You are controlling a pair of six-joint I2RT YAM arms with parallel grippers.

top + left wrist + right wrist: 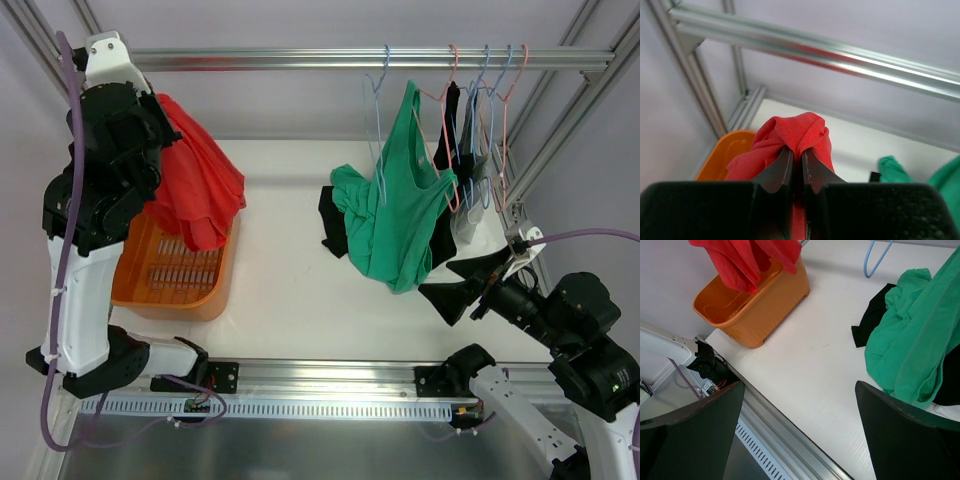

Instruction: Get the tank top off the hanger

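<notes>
A red tank top [195, 185] hangs bunched from my left gripper [796, 152], which is shut on its top fold, above an orange basket [170, 270]. The same top shows in the left wrist view [795, 130] and the right wrist view [740, 260]. No hanger is in the red top. A green tank top [400, 210] hangs from a pink hanger [378, 100] on the rail [300, 58], its lower part bunched to the left. My right gripper [462, 283] is open and empty, low and just right of the green top [915, 345].
A black garment [333, 225] lies on the white table behind the green top. More hangers with dark and grey garments [470, 130] crowd the rail's right end. The frame post stands at the far right. The basket [755, 305] sits at the table's left.
</notes>
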